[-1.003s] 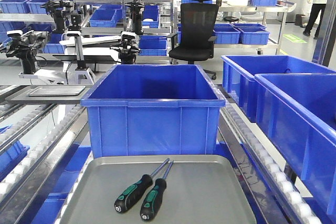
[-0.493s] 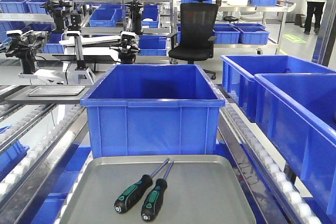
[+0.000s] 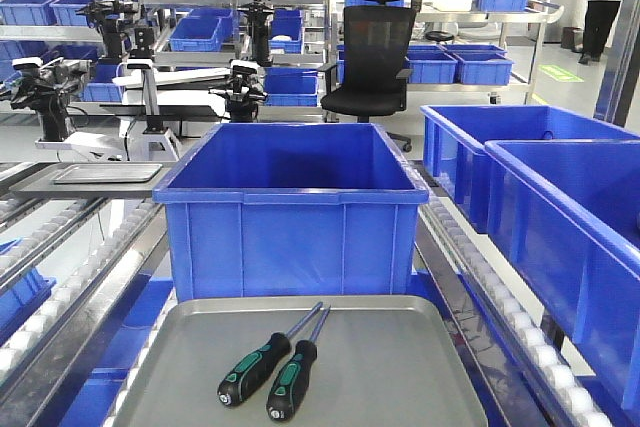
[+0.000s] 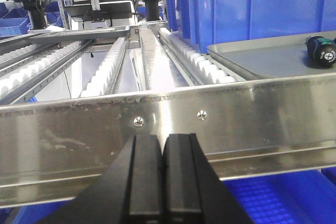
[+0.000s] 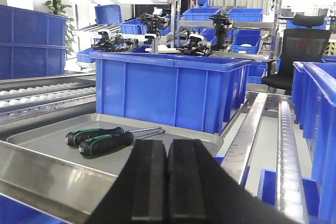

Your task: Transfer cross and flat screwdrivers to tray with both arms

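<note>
Screwdrivers [image 3: 265,372] lie side by side on the tray [image 3: 400,377]; we see our left gripper [image 4: 162,174] and right gripper [image 5: 167,182] pressed closed, empty.

The tray [image 3: 400,387] runs off the bottom edge of the front view, its near rim unseen. In the left wrist view only one screwdriver's handle end [image 4: 322,51] shows, cut by the right edge, while the left pincer [image 4: 163,145] is cropped at the bottom. The right pincer [image 5: 167,153] is cropped likewise, hiding part of the tray behind it.
</note>
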Available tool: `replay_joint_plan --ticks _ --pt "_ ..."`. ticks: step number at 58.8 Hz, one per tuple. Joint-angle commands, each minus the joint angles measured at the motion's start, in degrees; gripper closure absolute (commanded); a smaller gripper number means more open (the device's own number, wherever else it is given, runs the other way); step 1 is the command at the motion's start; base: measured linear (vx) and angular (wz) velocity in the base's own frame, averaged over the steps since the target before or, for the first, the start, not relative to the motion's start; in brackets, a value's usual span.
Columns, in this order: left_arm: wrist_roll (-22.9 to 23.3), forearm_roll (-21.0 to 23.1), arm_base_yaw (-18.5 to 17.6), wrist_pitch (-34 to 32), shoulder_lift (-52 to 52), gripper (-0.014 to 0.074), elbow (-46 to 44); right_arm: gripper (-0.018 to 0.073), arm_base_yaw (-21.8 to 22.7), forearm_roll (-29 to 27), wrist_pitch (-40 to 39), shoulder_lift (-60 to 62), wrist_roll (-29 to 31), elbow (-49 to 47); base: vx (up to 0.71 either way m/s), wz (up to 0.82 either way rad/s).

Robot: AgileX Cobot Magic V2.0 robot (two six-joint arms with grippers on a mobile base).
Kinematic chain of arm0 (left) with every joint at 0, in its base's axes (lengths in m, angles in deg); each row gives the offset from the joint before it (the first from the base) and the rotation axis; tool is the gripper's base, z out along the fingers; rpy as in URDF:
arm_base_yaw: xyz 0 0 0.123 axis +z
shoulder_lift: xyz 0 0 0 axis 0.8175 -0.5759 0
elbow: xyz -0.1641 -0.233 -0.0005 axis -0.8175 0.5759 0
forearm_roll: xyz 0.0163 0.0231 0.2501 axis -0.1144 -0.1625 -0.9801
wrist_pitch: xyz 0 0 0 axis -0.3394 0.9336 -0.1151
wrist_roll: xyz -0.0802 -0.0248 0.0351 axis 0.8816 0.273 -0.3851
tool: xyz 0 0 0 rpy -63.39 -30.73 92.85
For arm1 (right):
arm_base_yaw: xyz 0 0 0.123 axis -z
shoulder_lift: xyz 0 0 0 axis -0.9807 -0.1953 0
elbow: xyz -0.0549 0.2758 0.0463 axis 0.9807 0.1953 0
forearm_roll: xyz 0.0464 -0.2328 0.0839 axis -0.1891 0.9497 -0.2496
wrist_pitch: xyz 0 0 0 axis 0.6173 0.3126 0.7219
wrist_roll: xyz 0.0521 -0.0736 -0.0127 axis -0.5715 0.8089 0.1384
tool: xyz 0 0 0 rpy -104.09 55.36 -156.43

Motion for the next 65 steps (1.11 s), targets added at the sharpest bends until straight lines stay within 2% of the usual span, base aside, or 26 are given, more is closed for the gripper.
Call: replay_joint_plan --ticks 1,11,14,18,25,28,31,36,43,46,52,65 --pt "0.6 0.5 0.2 -4.4 0.8 0.0599 -1.4 0.0567 0.1 -0.9 -3.6 -0.8 0.1 -1.6 0.00 0.00" --pt "0.6 0.5 0.2 -4.4 0.8 0.0599 -1.4 0.0567 0.1 0.2 -5.1 -1.0 0.7 -1.6 0.00 0.00" --pt "0.6 0.5 0.2 -4.4 0.8 0.0599 -1.4 0.0567 0.1 3.0 -5.6 -1.4 -0.5 -1.6 0.00 0.00" --pt "0.6 0.5 0.2 -4.4 0.8 0.0599 -1.4 0.0567 0.1 11.1 -5.5 -1.7 -5.8 -1.6 0.00 0.00" --pt "0.6 0.5 0.2 -4.4 0.8 0.0599 -1.4 0.0567 0.1 32.9 -6.7 -1.7 -24.4 -0.2 0.00 0.00" --pt "0.6 0.5 0.2 -4.4 0.8 0.0599 -1.4 0.0567 0.1 40.0 -9.5 -1.7 -31.1 2.3 0.00 0.00" --pt "0.6 0.5 0.2 -4.4 0.8 0.0599 -1.4 0.0567 0.1 43.6 -13.9 -1.7 -35.4 5.8 0.00 0.00" --pt "0.6 0.5 0.2 -4.4 0.8 0.0599 -1.4 0.0567 0.1 44.2 -22.2 -1.6 -37.2 12.7 0.00 0.00" --pt "0.6 0.5 0.2 -4.4 0.8 0.0599 -1.4 0.0567 0.1 41.8 -30.9 0.9 -37.3 21.3 0.00 0.00" --pt "0.6 0.5 0.2 -4.4 0.8 0.0599 -1.4 0.0567 0.1 41.8 -26.0 2.7 -37.3 20.9 0.00 0.00" --pt "0.6 0.5 0.2 -4.4 0.8 0.0599 -1.4 0.0567 0.7 44.0 -22.7 4.3 -36.8 21.0 0.00 0.00" --pt "0.6 0.5 0.2 -4.4 0.7 0.0599 -1.4 0.0567 6.4 44.3 -23.4 4.3 -38.0 21.0 0.00 0.00"
